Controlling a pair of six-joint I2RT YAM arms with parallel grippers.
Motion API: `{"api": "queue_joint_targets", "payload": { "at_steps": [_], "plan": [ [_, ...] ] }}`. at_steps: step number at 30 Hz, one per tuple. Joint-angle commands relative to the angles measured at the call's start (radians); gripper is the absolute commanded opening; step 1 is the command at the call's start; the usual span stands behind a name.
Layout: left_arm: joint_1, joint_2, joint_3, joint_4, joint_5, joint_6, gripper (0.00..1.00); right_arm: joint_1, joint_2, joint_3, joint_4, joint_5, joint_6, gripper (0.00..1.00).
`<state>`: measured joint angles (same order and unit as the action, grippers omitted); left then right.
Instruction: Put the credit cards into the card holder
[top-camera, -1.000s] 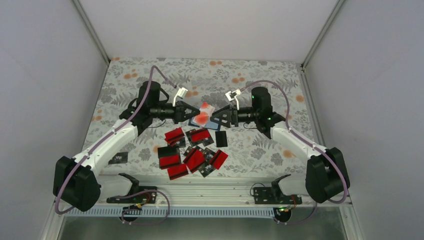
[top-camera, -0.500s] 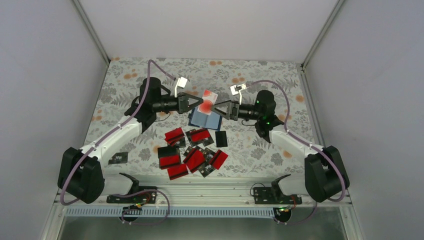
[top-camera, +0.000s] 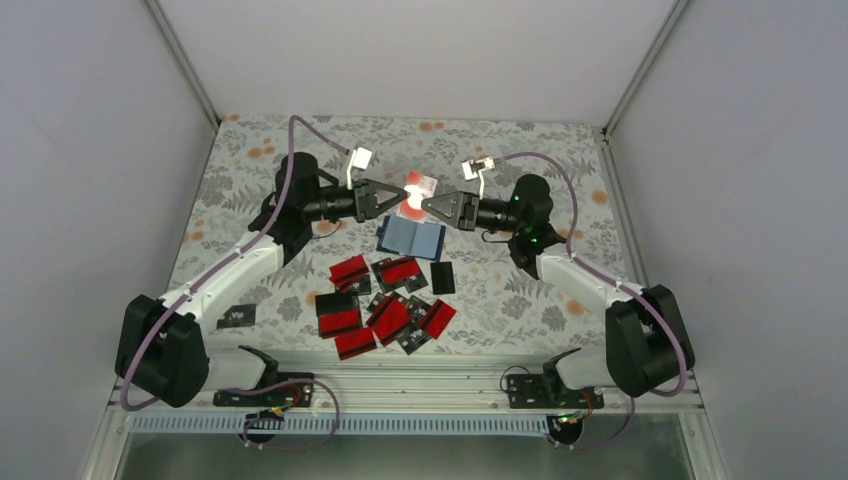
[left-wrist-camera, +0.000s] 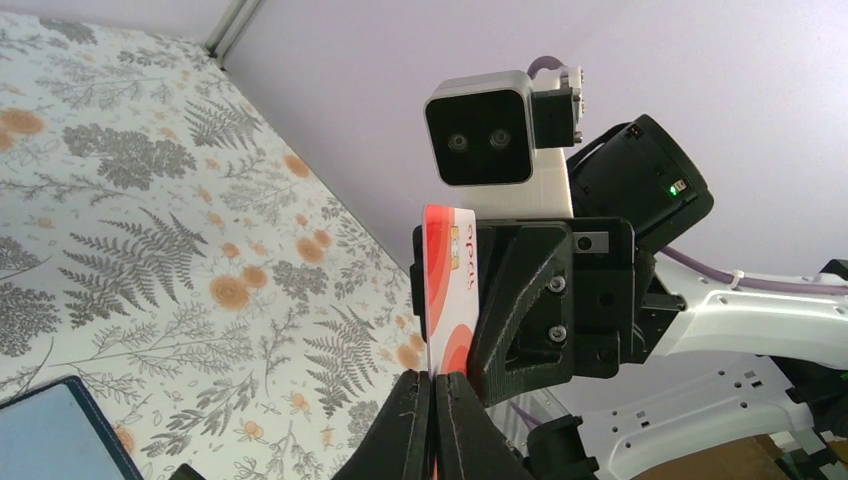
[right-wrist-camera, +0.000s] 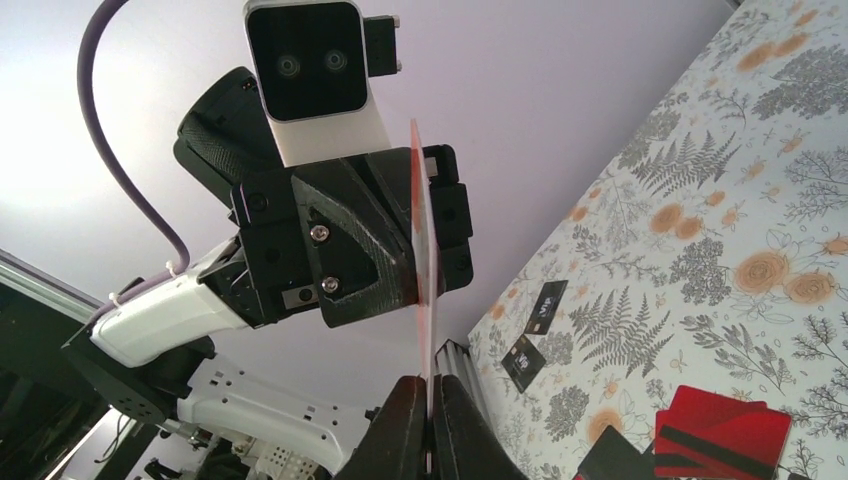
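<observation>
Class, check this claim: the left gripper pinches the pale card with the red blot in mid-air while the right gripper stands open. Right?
Wrong about the right gripper: it is shut on the card too, as the right wrist view shows. The left gripper does pinch it in mid-air.

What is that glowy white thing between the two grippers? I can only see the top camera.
Observer: It's a pale card with red blots on its face.
Operator: Who's holding it?
Observer: The left gripper is shut on one end of it, seen up close in the left wrist view.
Operator: And the other one?
Observer: The right gripper is shut on it too; its own camera sees the card edge-on, like a thin line.
</observation>
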<state>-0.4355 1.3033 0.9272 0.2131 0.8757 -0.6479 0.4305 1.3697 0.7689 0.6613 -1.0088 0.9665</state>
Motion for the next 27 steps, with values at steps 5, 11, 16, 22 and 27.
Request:
{"api": "queue_joint_targets", "payload": {
  "at_steps": [5, 11, 16, 22, 27],
  "plan": [
    [0.001, 0.03, 0.052, -0.181, -0.162, 0.138, 0.12, -0.019, -0.015, 0.085, -0.352, 0.108, -0.184, 0.04],
    [0.002, 0.094, 0.056, -0.347, -0.377, 0.244, 0.33, -0.109, 0.047, 0.057, -0.643, 0.159, -0.307, 0.04],
    [-0.001, 0.219, 0.094, -0.396, -0.445, 0.302, 0.33, -0.117, 0.202, 0.076, -0.739, 0.125, -0.339, 0.04],
    [-0.025, 0.387, 0.202, -0.49, -0.544, 0.335, 0.27, -0.103, 0.365, 0.159, -0.795, 0.135, -0.373, 0.04],
    [-0.046, 0.464, 0.267, -0.529, -0.595, 0.358, 0.25, -0.081, 0.453, 0.215, -0.801, 0.125, -0.37, 0.04]
  ]
}}
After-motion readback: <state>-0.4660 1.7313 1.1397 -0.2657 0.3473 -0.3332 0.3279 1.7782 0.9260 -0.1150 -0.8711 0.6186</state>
